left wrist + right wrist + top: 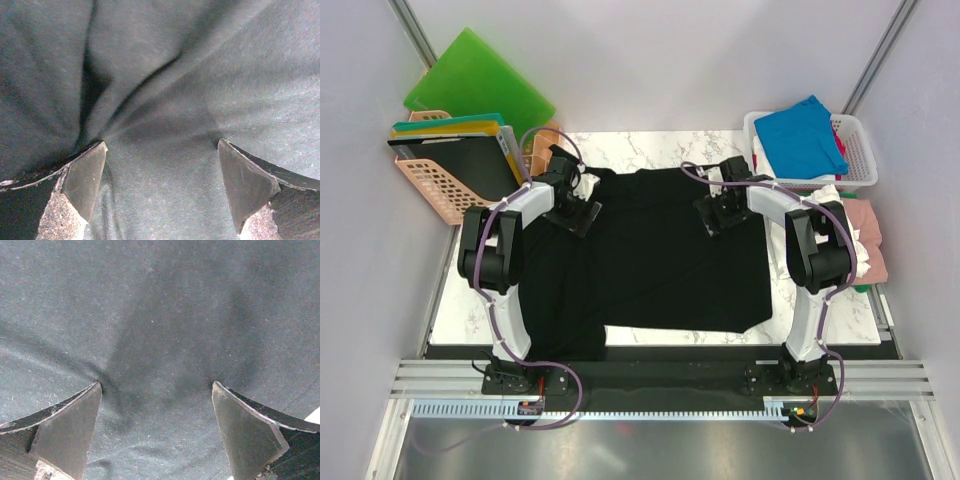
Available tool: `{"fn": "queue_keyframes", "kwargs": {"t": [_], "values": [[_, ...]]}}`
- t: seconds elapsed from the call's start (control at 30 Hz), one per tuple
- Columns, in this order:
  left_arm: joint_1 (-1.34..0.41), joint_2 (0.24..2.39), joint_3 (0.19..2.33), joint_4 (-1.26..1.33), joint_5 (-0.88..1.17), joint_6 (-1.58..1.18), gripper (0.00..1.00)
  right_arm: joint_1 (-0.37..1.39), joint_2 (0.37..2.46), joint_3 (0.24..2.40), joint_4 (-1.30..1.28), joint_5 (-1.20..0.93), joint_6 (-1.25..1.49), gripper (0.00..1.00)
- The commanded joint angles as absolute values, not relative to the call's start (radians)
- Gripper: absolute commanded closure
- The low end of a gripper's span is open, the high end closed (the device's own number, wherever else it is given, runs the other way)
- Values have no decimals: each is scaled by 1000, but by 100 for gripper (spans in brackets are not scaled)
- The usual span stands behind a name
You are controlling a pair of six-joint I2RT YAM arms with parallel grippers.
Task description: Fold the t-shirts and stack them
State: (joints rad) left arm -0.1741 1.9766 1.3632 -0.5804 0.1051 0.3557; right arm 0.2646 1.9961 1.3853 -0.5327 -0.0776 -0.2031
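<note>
A large black t-shirt (660, 255) lies spread over the marble table, its lower left part hanging over the near edge. My left gripper (575, 215) is down on its upper left part; in the left wrist view the jaws stand wide open with both fingertips (95, 160) pressed into creased black cloth (165, 100). My right gripper (715, 215) is down on the upper right part, also open, fingertips (220, 395) dimpling the smooth cloth (160, 315). A blue t-shirt (800, 135) lies on top of something red in the basket. Pink and white shirts (865, 235) are piled at the table's right edge.
A white basket (860, 150) stands at the back right. A peach crate (435, 185) with flat boards stands at the back left, and a bright green plastic board (475, 85) leans on the wall behind it. White cloth (585, 183) peeks out beside the right gripper.
</note>
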Motion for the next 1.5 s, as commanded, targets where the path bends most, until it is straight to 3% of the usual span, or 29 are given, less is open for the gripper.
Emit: {"fn": "queue_keyframes", "kwargs": {"t": [0.0,0.4,1.0,1.47], "values": [[-155,2055,1365,-531,18,331,0,213,2043,1356,-514,-21,-221,2],[-91,2097,1400,-540,6,362,0,143,2124,1403,-506,-8,-250,2],[-68,2302,1868,-706,74,330,0,143,2263,1591,-523,-31,-193,2],[-46,2396,2040,-767,90,336,0,144,2306,1697,-565,-31,-170,2]]}}
